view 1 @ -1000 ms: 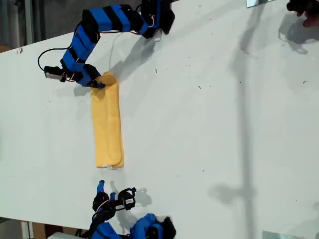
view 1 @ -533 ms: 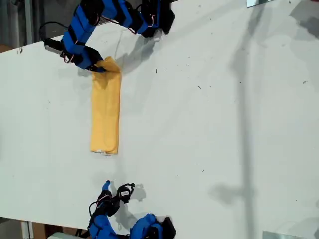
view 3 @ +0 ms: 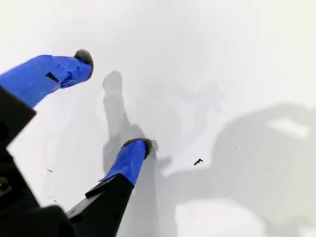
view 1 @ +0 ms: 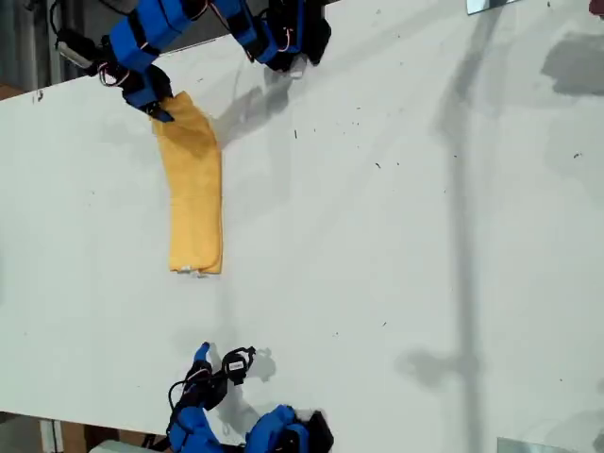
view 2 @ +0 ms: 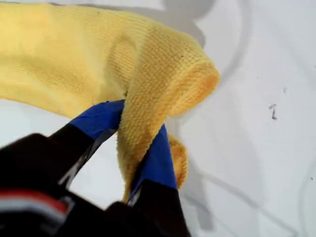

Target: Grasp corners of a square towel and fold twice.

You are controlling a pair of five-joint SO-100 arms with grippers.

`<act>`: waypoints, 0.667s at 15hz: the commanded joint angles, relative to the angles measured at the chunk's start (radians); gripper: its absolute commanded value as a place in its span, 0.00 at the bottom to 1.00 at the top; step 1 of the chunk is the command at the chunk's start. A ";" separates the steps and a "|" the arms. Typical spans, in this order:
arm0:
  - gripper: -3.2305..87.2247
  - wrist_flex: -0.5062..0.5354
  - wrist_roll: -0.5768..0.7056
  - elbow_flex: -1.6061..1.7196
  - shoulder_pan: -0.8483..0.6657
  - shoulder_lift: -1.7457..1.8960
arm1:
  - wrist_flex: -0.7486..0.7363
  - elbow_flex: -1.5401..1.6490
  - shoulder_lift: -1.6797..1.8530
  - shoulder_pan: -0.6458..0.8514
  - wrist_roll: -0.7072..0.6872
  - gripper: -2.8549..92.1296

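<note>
The towel point(view 1: 193, 193) lay as a narrow folded strip in the upper left of the exterior view, on the white table point(view 1: 425, 236), its far end lifted and pinched by my first gripper point(view 1: 159, 106). In the first wrist view the blue-taped jaws were clamped on a bunched corner point(view 2: 165, 81) of the yellow cloth, with fabric squeezed between them and a loop bulging beyond the tips. My second gripper point(view 1: 215, 363) sat near the bottom left of the exterior view, well apart from the towel's near end, and in the second wrist view its fingers point(view 3: 129, 160) stood apart over bare table with nothing between them. A small white tag point(view 1: 195, 272) seemed to show at the near end. The risk, as I judged it, was that only one end was held: carrying it over could drag the free end or skew the strip, and the bunched pinch could slip and spoil the second fold.
</note>
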 commanded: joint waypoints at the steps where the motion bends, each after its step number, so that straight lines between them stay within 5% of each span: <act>1: 0.36 -0.015 0.000 -0.048 -0.012 -0.002 | 0.009 -0.249 -0.071 -0.129 -0.051 0.03; 10: 0.36 -0.014 0.011 -0.061 -0.011 -0.018 | -0.313 -0.712 -0.465 -0.531 -0.236 0.03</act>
